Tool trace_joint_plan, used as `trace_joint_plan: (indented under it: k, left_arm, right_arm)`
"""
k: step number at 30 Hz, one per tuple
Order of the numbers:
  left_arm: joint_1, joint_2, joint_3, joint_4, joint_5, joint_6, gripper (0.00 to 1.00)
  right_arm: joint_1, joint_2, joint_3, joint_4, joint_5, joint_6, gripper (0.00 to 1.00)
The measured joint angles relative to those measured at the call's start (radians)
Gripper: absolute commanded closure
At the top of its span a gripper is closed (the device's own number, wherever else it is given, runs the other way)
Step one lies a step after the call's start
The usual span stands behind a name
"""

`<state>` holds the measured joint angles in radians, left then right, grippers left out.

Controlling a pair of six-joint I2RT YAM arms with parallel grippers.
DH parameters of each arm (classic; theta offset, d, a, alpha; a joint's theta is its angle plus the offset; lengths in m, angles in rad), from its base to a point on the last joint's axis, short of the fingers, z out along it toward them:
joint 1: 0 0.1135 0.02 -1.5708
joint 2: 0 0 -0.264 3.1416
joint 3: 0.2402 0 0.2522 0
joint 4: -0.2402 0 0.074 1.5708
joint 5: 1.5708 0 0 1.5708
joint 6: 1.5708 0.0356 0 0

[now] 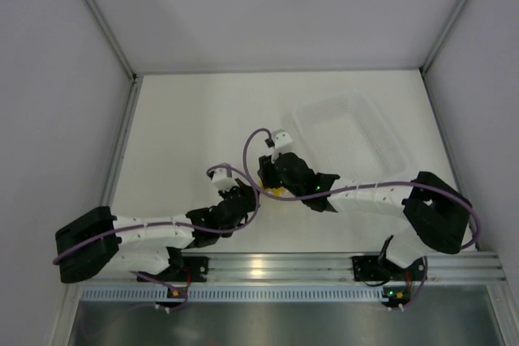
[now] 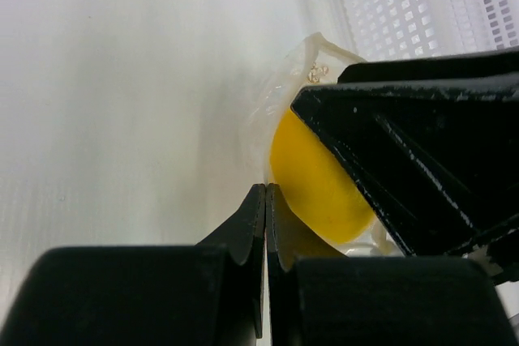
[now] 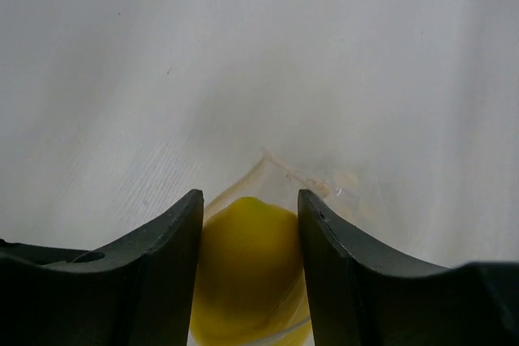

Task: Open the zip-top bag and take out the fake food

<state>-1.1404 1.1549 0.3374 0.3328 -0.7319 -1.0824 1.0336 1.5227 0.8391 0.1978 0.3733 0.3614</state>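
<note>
One fake food (image 3: 243, 273) inside zip-top bag (image 2: 280, 79)

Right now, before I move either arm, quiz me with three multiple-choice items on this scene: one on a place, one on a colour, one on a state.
1. Where is the lemon?
A. Against the far wall
B. Between the fingers of the right tool, inside the bag
C. On the metal rail at the near edge

2. What colour is the lemon?
A. Yellow
B. Green
C. Red

3. How do the fingers of the left tool stand?
A. Spread wide
B. Out of view
C. Pressed together

Answers:
1 B: the right wrist view shows it filling the gap between the two fingers, with clear plastic around it.
2 A: both wrist views show it bright yellow.
3 C: the left wrist view shows only a thin line between the fingers.
</note>
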Motion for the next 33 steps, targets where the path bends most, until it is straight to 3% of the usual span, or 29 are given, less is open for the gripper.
trace_joint_plan:
  k: [4, 11, 22, 26, 33]
  left_arm:
    - [0.000, 0.009, -0.001, -0.003, -0.003, -0.002, 1.00]
    - [0.001, 0.080, 0.003, -0.005, 0.006, -0.015, 1.00]
    - [0.002, 0.093, 0.026, -0.008, 0.010, -0.014, 1.00]
    - [0.002, 0.087, 0.027, -0.010, 0.011, -0.014, 1.00]
    - [0.002, 0.008, 0.027, -0.013, 0.014, 0.014, 1.00]
  right_arm:
    - [0.000, -0.037, -0.105, 0.101, -0.037, -0.018, 0.96]
    - [0.008, -0.054, -0.204, 0.245, -0.080, -0.065, 0.88]
    - [0.013, -0.023, 0.059, -0.099, -0.074, -0.089, 0.74]
    - [0.013, -0.022, 0.056, -0.214, -0.124, -0.106, 0.76]
    - [0.013, -0.048, 0.017, -0.257, -0.186, -0.135, 0.80]
